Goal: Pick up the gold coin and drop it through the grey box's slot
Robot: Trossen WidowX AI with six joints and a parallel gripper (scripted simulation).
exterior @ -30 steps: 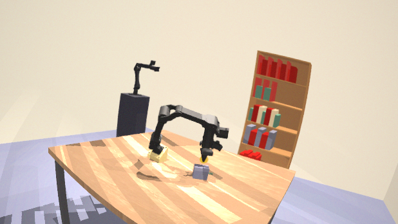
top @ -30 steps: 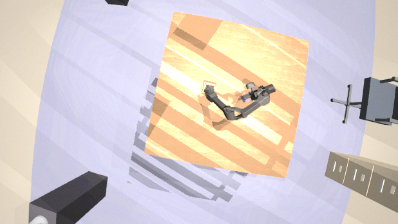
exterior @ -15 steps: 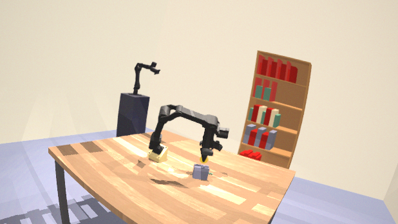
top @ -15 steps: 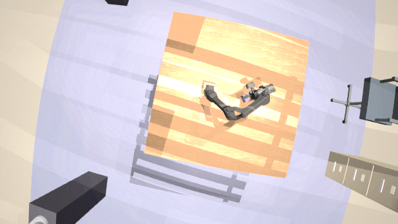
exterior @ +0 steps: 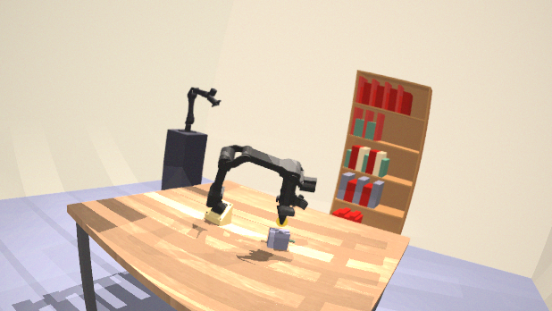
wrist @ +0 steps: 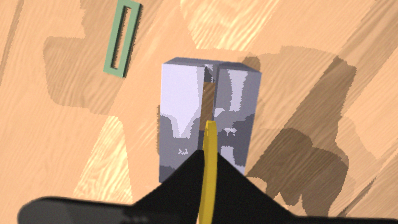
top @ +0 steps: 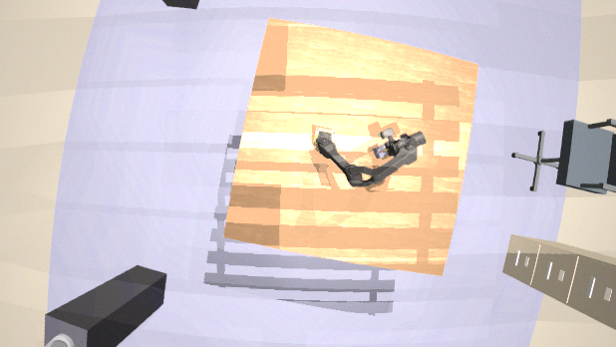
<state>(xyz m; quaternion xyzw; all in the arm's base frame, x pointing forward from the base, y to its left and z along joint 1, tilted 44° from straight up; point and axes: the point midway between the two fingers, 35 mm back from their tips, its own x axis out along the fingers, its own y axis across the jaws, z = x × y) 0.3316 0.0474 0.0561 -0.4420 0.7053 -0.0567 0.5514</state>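
My gripper is shut on the gold coin and points down. The coin is upright, its edge toward the wrist camera. In the exterior view it hangs a little above the grey box. In the wrist view the coin runs nearly along the lid's slot; its far end overlaps the slot's near part and sits slightly to the right. The fingers hide the near end of the lid. The green holder stands empty on the table, upper left in the wrist view.
The arm's base stands on a yellowish block at the other side of the wooden table. Shadows cross the table. A bookshelf, a dark pedestal with a second arm and a chair stand away from the table.
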